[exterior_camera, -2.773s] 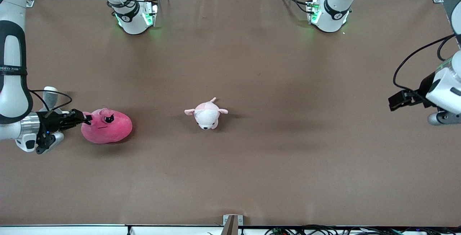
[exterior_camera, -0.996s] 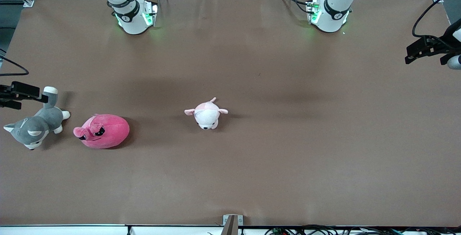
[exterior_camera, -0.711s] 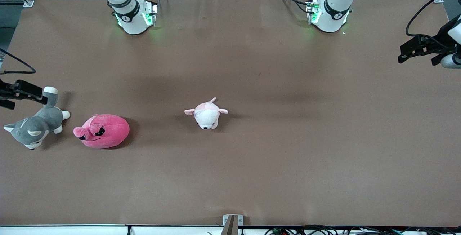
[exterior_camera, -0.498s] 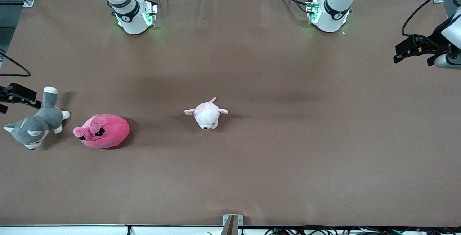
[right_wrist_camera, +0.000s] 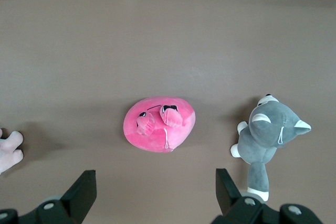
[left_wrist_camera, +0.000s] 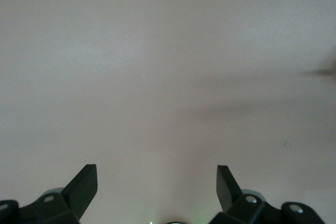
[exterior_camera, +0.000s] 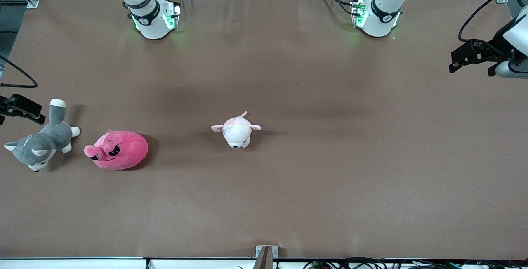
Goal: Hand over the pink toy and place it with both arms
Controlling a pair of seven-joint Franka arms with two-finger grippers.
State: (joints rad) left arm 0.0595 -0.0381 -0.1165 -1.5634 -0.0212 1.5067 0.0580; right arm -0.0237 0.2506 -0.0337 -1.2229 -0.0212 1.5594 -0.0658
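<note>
The pink toy point(exterior_camera: 117, 150) lies on the brown table near the right arm's end, its face turned toward the grey dog. It also shows in the right wrist view point(right_wrist_camera: 159, 123), free of any grip. My right gripper point(exterior_camera: 21, 107) hangs high over the table's edge above the grey dog's tail. Its fingers point(right_wrist_camera: 84, 190) are wide apart and empty, the gripper point(right_wrist_camera: 155, 190) well above the toy. My left gripper point(exterior_camera: 470, 56) is in the air over the left arm's end, open and empty point(left_wrist_camera: 156, 187) over bare table.
A grey-and-white plush dog point(exterior_camera: 39, 143) lies beside the pink toy toward the right arm's end, also in the right wrist view point(right_wrist_camera: 270, 137). A small pale pink-and-white plush point(exterior_camera: 236, 130) lies mid-table. The arm bases point(exterior_camera: 152, 17) stand along the edge farthest from the front camera.
The right gripper, earlier at the pink toy's ear, has let go and risen to the table's edge; the toy shifted and turned slightly and the dog came into view. The left gripper moved toward the bases.
</note>
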